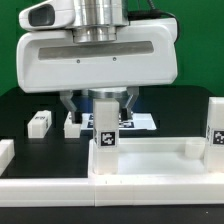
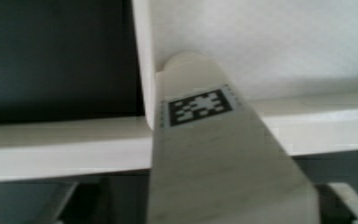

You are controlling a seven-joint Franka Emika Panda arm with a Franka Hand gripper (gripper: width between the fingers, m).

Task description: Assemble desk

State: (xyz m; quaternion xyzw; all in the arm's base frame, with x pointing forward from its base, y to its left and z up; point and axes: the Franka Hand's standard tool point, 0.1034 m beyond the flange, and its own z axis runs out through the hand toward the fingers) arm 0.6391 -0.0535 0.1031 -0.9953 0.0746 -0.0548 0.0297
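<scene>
gripper (image 1: 100, 109) straddles the upright leg (image 1: 105, 140), grip unconfirmed, leg standing on the tabletop (image 1: 150, 165) corner directly beneath; advise keeping it plumb and centred while seating.

Robotics lab test cell. A robot arm (image 1: 97, 55) with a bulky white wrist housing hangs over a matte black bench (image 1: 25, 105), and a camera-like unit (image 1: 45, 14) sits beside the wrist. Plain green backdrop (image 1: 15, 50) behind, no clutter. Black-white square tags are on everything: an upright white leg (image 1: 106, 125) mid-frame, a second leg (image 1: 215, 125) at the exterior view's right, and the marker board (image 1: 140, 122) flat on the bench. The wrist view shows one such tag (image 2: 199, 106) up close on a white part. All parts are plain white plastic, rig-style, with a small white block (image 1: 40, 123) loose on the bench.
</scene>
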